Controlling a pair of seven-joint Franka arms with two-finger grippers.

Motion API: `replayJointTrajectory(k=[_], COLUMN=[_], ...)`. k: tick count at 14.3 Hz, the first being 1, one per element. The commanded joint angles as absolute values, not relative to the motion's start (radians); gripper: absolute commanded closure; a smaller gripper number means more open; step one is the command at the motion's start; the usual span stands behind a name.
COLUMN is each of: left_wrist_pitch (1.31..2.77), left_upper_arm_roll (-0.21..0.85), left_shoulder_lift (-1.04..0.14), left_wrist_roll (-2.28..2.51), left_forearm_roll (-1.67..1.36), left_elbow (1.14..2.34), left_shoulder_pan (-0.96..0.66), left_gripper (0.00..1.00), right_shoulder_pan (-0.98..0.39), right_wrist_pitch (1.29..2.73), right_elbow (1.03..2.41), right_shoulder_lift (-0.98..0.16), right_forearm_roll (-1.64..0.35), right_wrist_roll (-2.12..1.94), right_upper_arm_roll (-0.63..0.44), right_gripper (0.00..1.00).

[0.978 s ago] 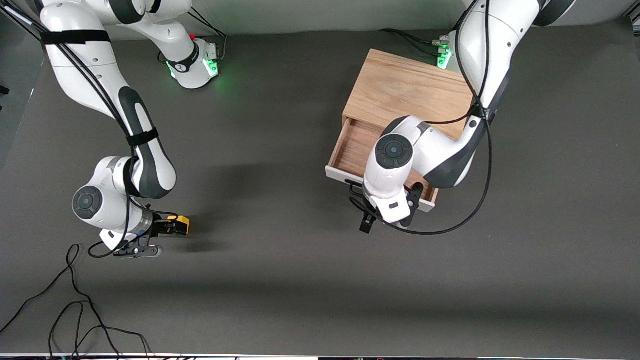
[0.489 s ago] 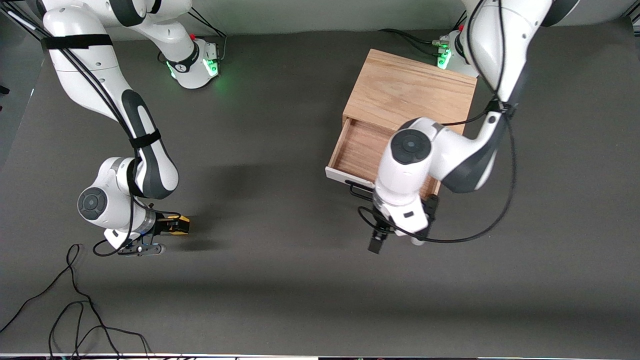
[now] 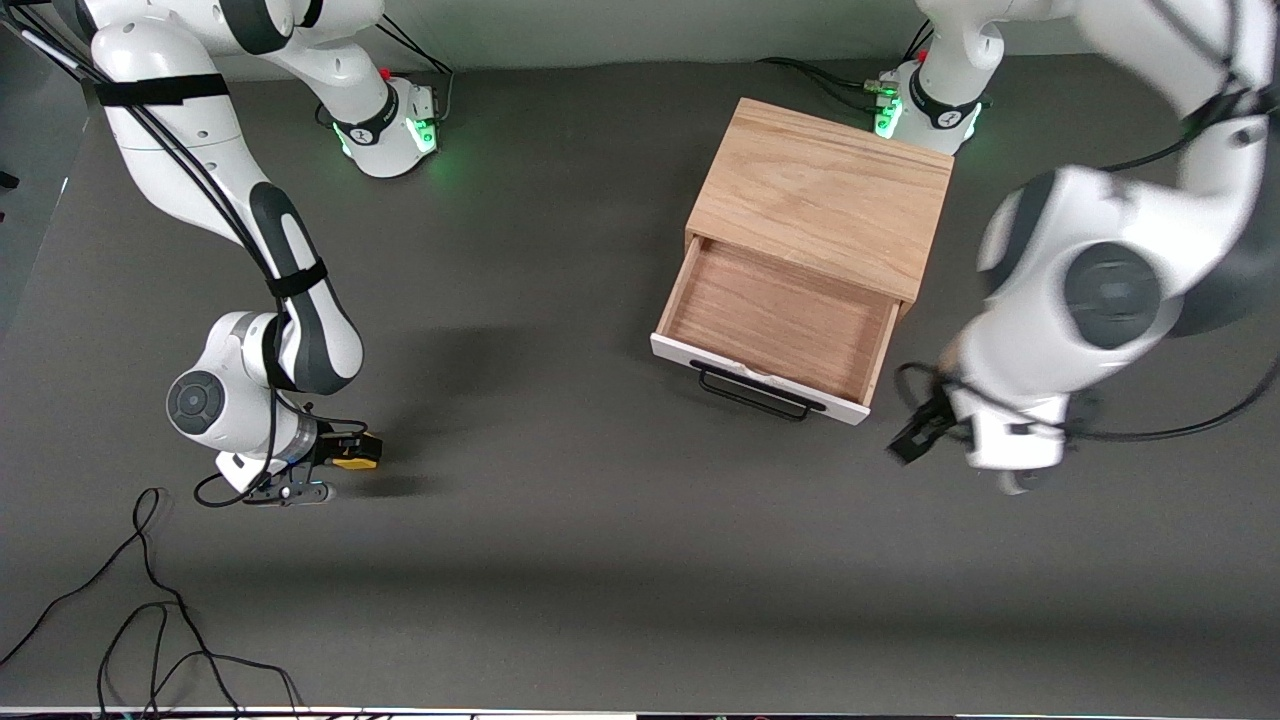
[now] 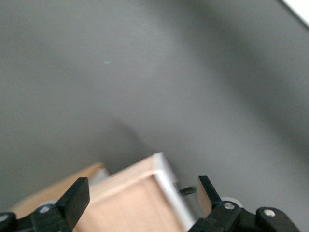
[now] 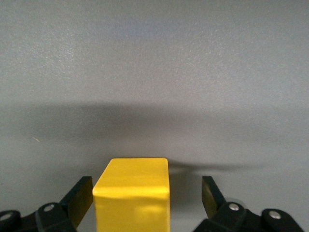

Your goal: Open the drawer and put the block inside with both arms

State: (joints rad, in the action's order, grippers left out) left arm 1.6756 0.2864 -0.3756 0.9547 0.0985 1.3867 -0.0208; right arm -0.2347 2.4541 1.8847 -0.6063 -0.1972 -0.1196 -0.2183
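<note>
Swung clear of the open white-fronted wooden drawer [image 3: 778,330], left gripper [image 4: 140,195] gapes empty; right gripper [image 5: 145,198], fingers spread, straddles the small yellow cube [image 5: 133,193].

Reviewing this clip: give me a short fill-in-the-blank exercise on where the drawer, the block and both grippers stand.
1. The drawer is pulled ____ of the cabinet.
2. The ____ block sits between the right gripper fingers.
3. Inside, the drawer holds ____.
4. The left gripper has its fingers ____.

Missing words: out; yellow; nothing; open

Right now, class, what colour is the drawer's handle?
Black. The handle on the drawer's white front shows best in the front view.
</note>
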Motion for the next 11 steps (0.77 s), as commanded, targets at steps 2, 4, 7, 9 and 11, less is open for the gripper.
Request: replayJointTrajectory(k=[2,4,7,9,11], left_wrist_pitch=[1.631,1.631,1.632,1.646,1.649], left_upper_arm_roll=[0.293,0.285,0.284,0.284,0.287], left_shoulder_lift=[-0.16,-0.063,0.029,0.066,0.071], left_wrist_roll=[0.535,0.352,0.146,0.092,0.087], left_forearm_roll=[0.058,0.011,-0.003,-0.002,0.003], left_elbow=[1.598,1.696,1.787,1.833,1.836], left_shoulder_pan=[0.125,0.194,0.264,0.267,0.255], left_gripper=[0.0,0.0,0.0,0.0,0.0], right_shoulder_pan=[-0.244,-0.242,-0.242,-0.245,-0.273], right_wrist_pitch=[2.48,2.482,2.48,2.473,2.467], right_elbow=[1.904,1.904,1.902,1.898,1.876], right_shoulder_lift=[-0.6,-0.601,-0.601,-0.597,-0.585], right_forearm_roll=[-0.233,-0.235,-0.233,-0.235,-0.238], right_wrist_roll=[-0.155,-0.158,-0.161,-0.156,-0.141], right_upper_arm_roll=[-0.224,-0.222,-0.221,-0.218,-0.216], right_gripper=[0.02,0.11,0.41,0.6,0.74])
